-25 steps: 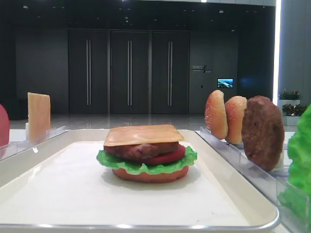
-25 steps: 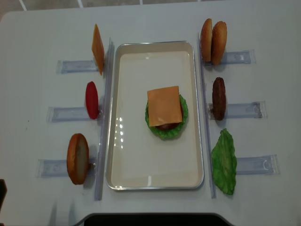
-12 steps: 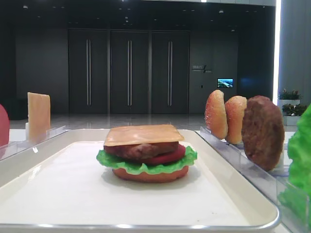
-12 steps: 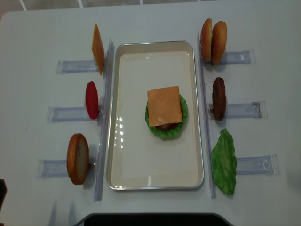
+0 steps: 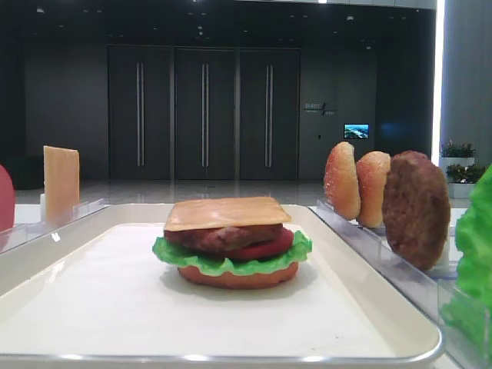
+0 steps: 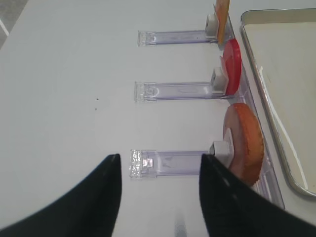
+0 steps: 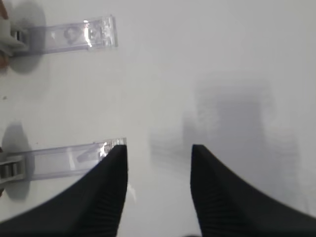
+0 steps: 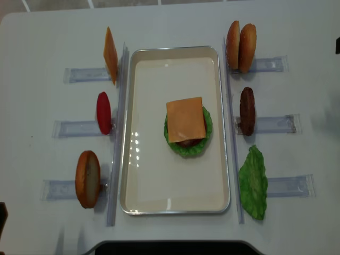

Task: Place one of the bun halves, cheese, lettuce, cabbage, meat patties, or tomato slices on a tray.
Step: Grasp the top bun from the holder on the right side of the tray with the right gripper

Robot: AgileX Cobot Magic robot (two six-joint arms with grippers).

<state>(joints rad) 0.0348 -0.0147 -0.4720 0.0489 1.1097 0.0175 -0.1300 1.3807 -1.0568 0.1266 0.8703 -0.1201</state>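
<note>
On the cream tray [image 8: 175, 199] sits a stack topped with cheese [image 8: 185, 119], over a patty, tomato, lettuce and a flat bun. Right of the tray, two bun halves [image 8: 240, 47], a meat patty [image 8: 247, 110] and lettuce [image 8: 253, 182] stand in racks. To its left stand a cheese slice [image 8: 110, 55] and a tomato slice [image 8: 103, 112]. My left gripper [image 6: 160, 160] hovers open and empty over the table, by the near left rack. My right gripper [image 7: 158, 150] is open and empty above bare table.
A reddish-brown flat bun [image 8: 87, 178] stands in the near left rack, close to my left gripper's right finger [image 6: 217, 187]. Clear acrylic racks [image 8: 276, 125] line both long sides of the tray. Two rack ends [image 7: 81, 37] lie left of my right gripper.
A dark bit of the right arm now shows at the right edge of the overhead view. The food and tray have not moved.
</note>
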